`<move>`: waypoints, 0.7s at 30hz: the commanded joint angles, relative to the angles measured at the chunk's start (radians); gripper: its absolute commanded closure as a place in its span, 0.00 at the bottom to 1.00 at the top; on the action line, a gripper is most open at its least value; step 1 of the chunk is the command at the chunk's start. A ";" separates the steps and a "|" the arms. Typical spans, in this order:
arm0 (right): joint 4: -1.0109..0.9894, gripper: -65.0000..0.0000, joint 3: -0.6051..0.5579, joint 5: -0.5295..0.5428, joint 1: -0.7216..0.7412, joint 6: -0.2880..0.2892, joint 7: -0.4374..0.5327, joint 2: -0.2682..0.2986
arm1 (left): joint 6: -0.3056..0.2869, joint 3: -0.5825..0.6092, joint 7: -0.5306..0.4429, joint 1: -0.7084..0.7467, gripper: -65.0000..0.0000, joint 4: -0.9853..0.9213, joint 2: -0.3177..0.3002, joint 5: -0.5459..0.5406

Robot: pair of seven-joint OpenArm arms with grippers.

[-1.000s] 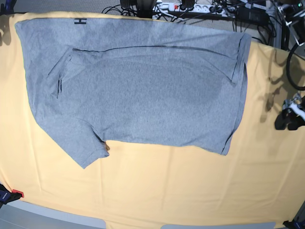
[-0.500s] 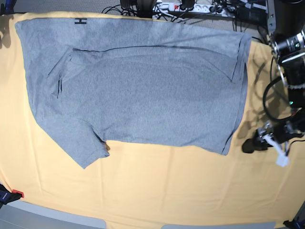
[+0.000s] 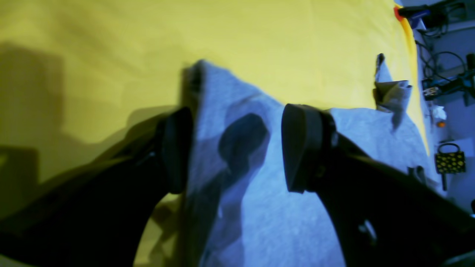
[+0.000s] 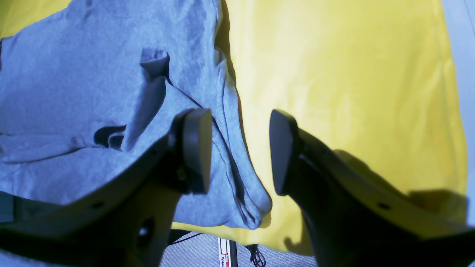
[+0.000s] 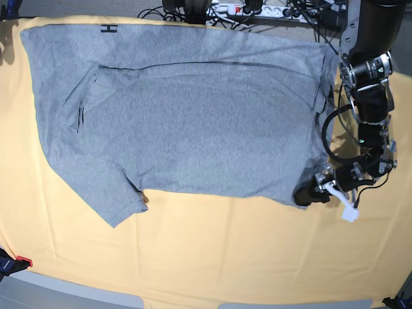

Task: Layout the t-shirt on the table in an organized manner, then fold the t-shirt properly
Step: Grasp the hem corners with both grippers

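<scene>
The left pincer (image 5: pixel 308 194) is standing wide open and empty, straddling the near corner of the t-shirt (image 5: pixel 193 122): the grey cloth is running straight ahead between its jaws, across the yellow worktop (image 5: pixel 225 257). The shirt's long axis is lying sideways, away from this pincer. The right pincer (image 4: pixel 239 152) is parted and empty, the cloth's edge lying beneath it.

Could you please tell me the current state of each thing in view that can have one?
Heather-grey short-sleeved cotton t-shirt: spread flat, plain side up, one long edge folded over, not fully folded.
Pale yellow-orange cloth-covered table: mostly bare, faintly creased, shirt lying across its far part.
Left end effector: open, over the shirt's near corner, holding nothing.
Right end effector: open, above the shirt's edge, holding nothing.
</scene>
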 commanded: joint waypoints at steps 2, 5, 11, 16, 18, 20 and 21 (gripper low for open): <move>0.013 0.57 0.012 0.020 -0.003 0.005 0.018 0.025 | -0.004 0.011 0.032 -0.020 0.40 0.010 0.006 0.006; 0.013 0.57 0.012 0.020 -0.003 0.005 0.018 0.025 | -0.004 0.091 0.061 -0.020 0.40 0.010 0.017 -0.030; 0.013 0.57 0.012 0.020 -0.003 0.005 0.018 0.023 | -0.004 0.270 0.067 -0.036 0.49 0.012 0.014 -0.042; 0.013 0.57 0.012 0.020 -0.003 0.005 0.018 0.023 | -0.004 0.253 0.067 -0.064 0.94 0.013 0.013 -0.042; 0.013 0.57 0.012 0.020 -0.003 0.005 0.018 0.023 | -0.004 0.238 0.067 -0.079 1.00 0.013 0.013 -0.042; 0.013 0.57 0.012 0.020 -0.003 0.005 0.018 0.023 | -0.004 0.225 0.067 -0.091 1.00 0.013 0.013 -0.042; 0.013 0.57 0.012 0.020 -0.003 0.005 0.018 0.023 | -0.004 0.220 0.067 -0.098 1.00 0.013 0.013 -0.042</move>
